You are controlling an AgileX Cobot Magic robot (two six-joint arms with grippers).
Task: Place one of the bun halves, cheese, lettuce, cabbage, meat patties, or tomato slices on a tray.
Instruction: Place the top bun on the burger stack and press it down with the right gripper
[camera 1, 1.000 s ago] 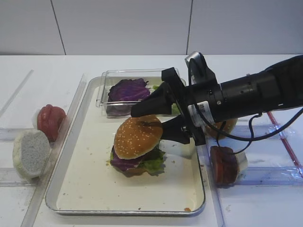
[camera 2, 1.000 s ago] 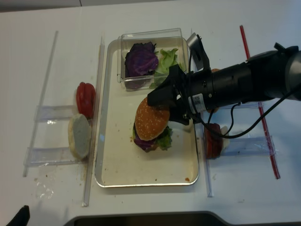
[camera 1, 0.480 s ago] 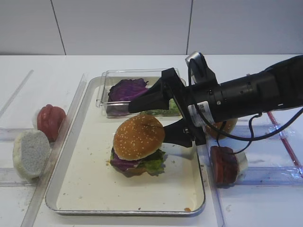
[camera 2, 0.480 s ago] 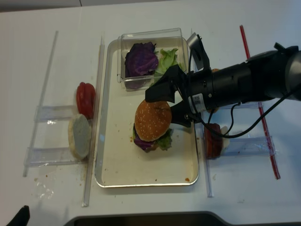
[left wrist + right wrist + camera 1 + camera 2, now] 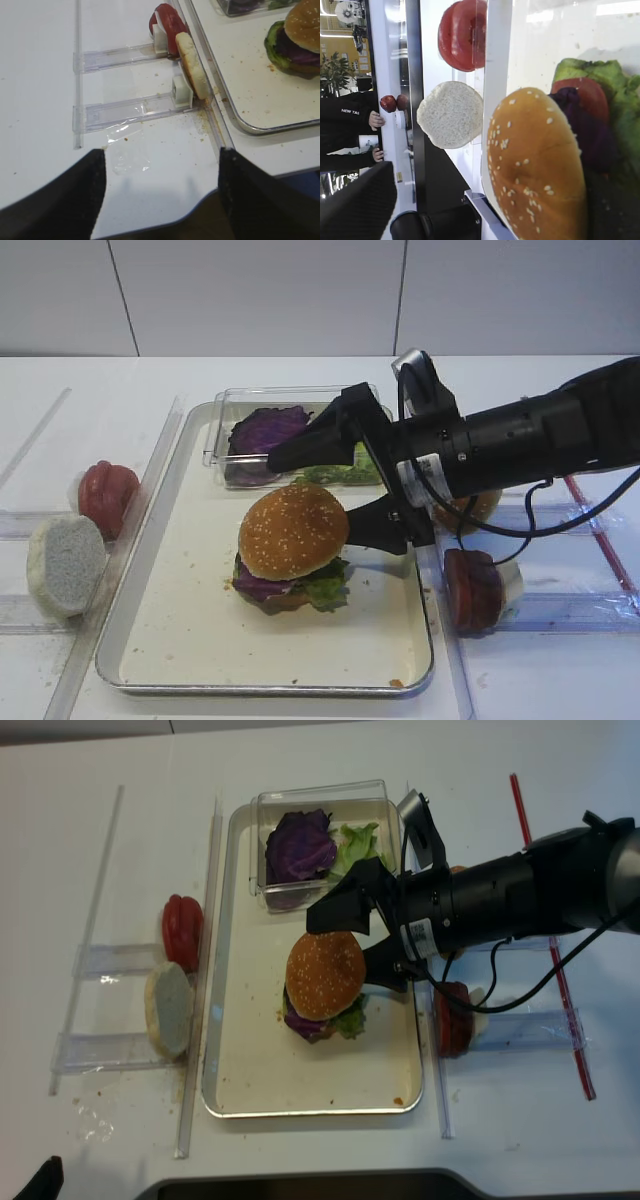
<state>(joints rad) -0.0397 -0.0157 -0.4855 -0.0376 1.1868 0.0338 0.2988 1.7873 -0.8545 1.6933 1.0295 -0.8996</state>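
Note:
The sesame-seeded bun half (image 5: 290, 530) (image 5: 322, 973) lies on top of a stack of purple cabbage and lettuce in the middle of the tray (image 5: 200, 620) (image 5: 250, 1060). My right gripper (image 5: 310, 500) (image 5: 340, 952) is open, one finger behind the bun and one at its right side, neither pressing it. The right wrist view shows the bun (image 5: 540, 170) close up over purple, red and green layers. More cabbage (image 5: 265, 430) and lettuce (image 5: 340, 475) fill the clear box. My left gripper (image 5: 160, 195) hovers open over bare table left of the tray, with nothing in it.
A clear rack left of the tray holds a red tomato slice (image 5: 105, 495) and a pale round bun half (image 5: 65, 560). A second rack on the right holds a dark red slice (image 5: 470, 590). The clear box (image 5: 320, 795) sits in the tray's far end.
The right gripper's jaws have spread wide and let go of the sesame bun. The bun has settled onto the stack. The arm has barely moved.

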